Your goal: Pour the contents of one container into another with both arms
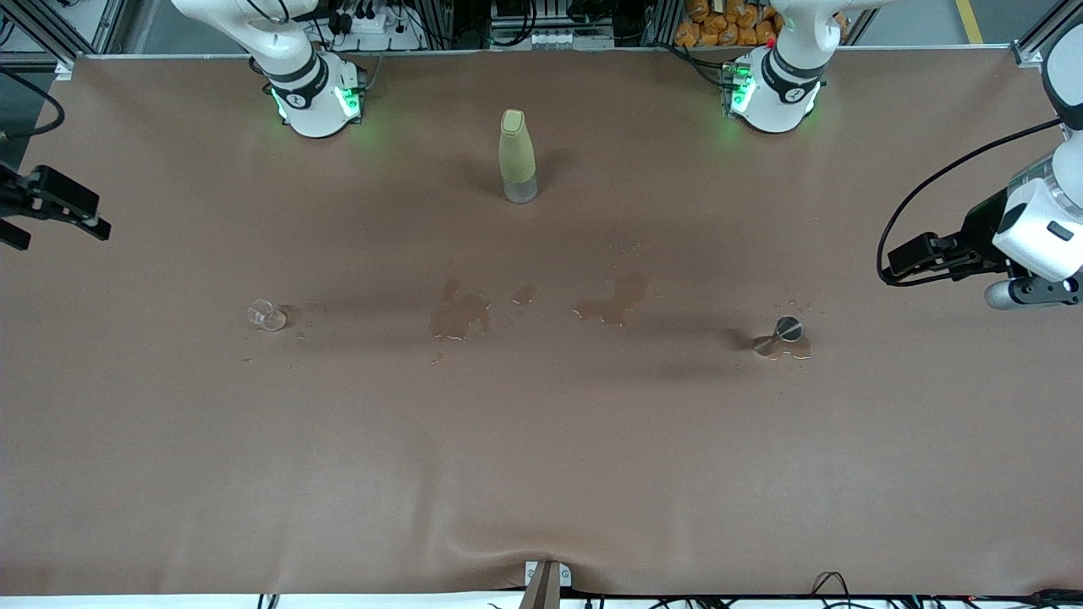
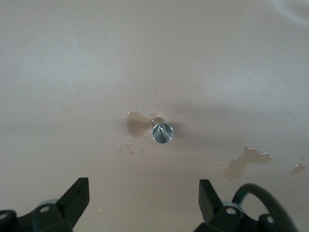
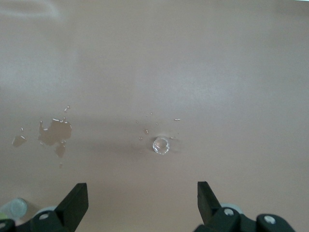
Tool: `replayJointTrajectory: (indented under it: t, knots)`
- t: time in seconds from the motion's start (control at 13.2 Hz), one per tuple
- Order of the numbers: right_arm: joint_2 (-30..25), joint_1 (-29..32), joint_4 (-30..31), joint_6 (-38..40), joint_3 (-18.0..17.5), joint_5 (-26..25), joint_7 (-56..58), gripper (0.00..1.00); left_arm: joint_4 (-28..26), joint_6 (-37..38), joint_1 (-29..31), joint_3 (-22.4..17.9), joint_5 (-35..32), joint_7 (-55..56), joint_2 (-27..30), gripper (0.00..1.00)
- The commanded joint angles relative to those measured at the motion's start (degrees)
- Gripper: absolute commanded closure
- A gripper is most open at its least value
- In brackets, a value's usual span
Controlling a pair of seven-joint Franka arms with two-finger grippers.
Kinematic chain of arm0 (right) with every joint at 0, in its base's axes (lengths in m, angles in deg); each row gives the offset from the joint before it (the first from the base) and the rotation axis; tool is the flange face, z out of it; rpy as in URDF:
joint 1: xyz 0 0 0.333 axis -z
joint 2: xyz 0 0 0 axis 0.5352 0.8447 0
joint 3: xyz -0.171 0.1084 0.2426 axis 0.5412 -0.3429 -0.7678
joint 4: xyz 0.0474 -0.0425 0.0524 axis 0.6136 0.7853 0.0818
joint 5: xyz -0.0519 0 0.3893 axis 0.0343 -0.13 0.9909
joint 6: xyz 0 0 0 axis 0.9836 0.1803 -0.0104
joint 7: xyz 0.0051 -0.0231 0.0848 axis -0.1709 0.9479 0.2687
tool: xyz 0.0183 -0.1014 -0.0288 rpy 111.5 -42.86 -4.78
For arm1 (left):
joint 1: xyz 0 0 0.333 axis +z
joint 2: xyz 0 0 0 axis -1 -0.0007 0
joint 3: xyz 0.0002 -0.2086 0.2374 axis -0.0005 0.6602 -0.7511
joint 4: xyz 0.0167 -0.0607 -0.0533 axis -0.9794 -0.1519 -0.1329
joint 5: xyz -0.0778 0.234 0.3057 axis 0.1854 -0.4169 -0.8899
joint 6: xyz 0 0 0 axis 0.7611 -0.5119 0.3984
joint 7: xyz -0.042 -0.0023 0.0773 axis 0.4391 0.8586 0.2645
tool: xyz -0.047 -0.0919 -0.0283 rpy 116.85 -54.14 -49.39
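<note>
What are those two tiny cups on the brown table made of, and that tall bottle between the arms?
The tiny clear cup looks like glass: nearly colourless, with the table showing through. The tiny grey cup with a slim waist looks like metal, with a shiny, brushed-looking rim. The tall yellow-green bottle has a matte, possibly plastic or coated upper body and a clear base; its material is uncertain.

Clear glass cup [image 1: 267, 315], shiny metal cup [image 1: 787, 331], smooth, slightly shiny table cover [image 1: 541, 474].

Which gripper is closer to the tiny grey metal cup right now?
The left gripper, open, hangs high over the table, closer to the tiny grey metal cup. The right gripper, open, is at the right arm's end, closer to the tiny clear glass cup.
</note>
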Motion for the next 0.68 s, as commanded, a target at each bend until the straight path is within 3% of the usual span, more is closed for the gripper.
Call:
replayJointTrajectory:
  t: [0.0,0.45,0.61]
  knots:
    - [-3.86,-1.29,5.18,-0.79,2.81,0.99,3.6,0.0,0.89,0.98,3.47,0.1,4.47,0.65,-1.48,0.0]
    - [-4.75,-0.58,5.98,1.49,3.08,0.12,5.78,0.0,0.8,2.73,9.72,0.1,11.33,0.83,-5.35,0.0]
    - [-4.4,-0.58,7.2,0.97,5.27,0.11,20.13,0.0,0.71,3.44,10.25,0.1,12.31,0.48,-5.79,0.0]
